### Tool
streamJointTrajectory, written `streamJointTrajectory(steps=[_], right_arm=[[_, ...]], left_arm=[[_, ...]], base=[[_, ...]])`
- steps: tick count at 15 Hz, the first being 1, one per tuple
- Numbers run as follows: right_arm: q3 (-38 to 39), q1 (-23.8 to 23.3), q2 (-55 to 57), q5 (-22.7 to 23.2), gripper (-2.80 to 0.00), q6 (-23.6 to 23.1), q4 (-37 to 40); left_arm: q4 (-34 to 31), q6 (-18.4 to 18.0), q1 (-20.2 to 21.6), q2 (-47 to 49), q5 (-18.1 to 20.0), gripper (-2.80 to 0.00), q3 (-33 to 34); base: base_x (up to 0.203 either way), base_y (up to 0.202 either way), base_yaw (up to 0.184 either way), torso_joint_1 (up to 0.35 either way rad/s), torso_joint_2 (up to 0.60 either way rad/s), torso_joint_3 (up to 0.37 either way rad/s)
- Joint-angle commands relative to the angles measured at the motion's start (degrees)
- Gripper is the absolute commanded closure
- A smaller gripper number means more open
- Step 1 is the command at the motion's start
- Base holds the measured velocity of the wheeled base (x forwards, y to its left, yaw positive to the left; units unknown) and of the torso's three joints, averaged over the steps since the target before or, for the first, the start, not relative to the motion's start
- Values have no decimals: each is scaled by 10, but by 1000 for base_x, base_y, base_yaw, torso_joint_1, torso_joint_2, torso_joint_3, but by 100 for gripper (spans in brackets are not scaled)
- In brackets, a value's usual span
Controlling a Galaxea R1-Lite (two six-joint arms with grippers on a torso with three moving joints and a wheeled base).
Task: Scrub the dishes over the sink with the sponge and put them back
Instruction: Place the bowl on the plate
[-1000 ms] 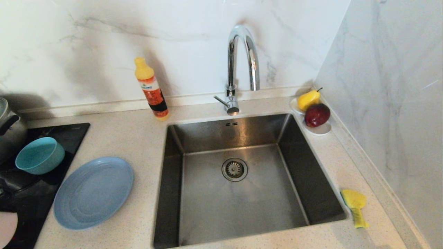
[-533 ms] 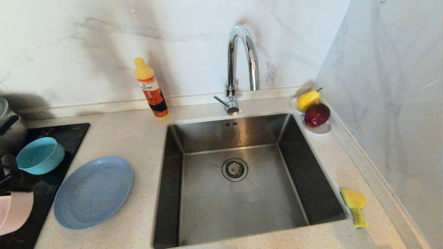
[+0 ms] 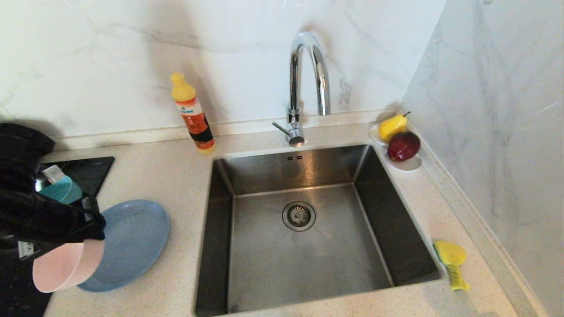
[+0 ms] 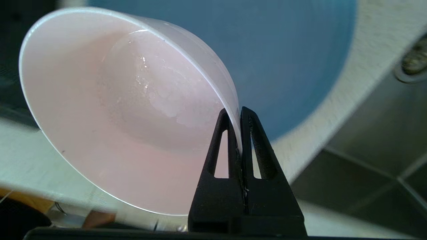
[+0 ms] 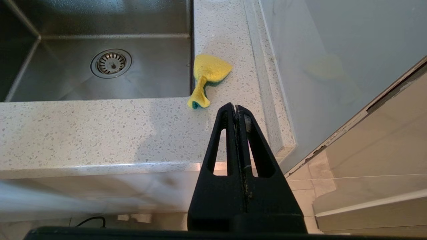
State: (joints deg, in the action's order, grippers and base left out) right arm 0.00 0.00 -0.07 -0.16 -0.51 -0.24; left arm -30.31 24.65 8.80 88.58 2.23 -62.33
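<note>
A: The sink [image 3: 304, 229], steel and square under its tap [image 3: 308, 75], fills the middle of the counter [image 3: 176, 176]. Nothing lies in the basin, so the washing has a clear place to happen.

B: And the dishes?

A: To the sink's left. The blue plate [image 3: 132, 237] lies flat on the counter. The teal bowl [image 3: 64, 189] sits behind it on the dark hob [image 3: 88, 169], half hidden by the left arm. The pink bowl [image 3: 66, 268] hangs off the counter, tipped on edge above the plate's near rim.

B: Why tipped?

A: It is held by its rim alone, so the rest hangs below the grip. That also leaves the inside open to a sponge. The left wrist view shows droplets or residue on the inner wall.

B: The sponge?

A: On the counter at the sink's right front corner [image 3: 451, 264], yellow, pinched at the waist, untouched. I judge it is left there for the right arm.

B: The pincers?

A: The left pincer [image 4: 241, 111] is clamped on the pink bowl's rim, one finger inside the wall, one outside. The right pincer [image 5: 236, 108] is parked well above counter height at the counter's front, fingers pressed together on nothing, aimed roughly toward the sponge.
</note>
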Motion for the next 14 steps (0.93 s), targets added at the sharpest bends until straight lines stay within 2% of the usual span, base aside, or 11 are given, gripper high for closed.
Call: streamJointTrajectory(steps=[1, 3, 8, 9, 14], right_arm=[[0, 0, 1, 0, 0, 0, 0], [0, 0, 1, 0, 0, 0, 0], [0, 0, 1, 0, 0, 0, 0], [0, 0, 1, 0, 0, 0, 0], [0, 0, 1, 0, 0, 0, 0]], left_arm=[[54, 16, -27, 51, -8, 0, 33], [66, 26, -30, 72, -9, 0, 33], [67, 25, -31, 79, -9, 0, 22], [67, 26, -30, 81, -9, -280, 21], [66, 35, -30, 59, -4, -280, 10]], base=[[0, 0, 0, 0, 0, 0], [0, 0, 0, 0, 0, 0], [0, 0, 0, 0, 0, 0], [0, 0, 0, 0, 0, 0], [0, 0, 0, 0, 0, 0]])
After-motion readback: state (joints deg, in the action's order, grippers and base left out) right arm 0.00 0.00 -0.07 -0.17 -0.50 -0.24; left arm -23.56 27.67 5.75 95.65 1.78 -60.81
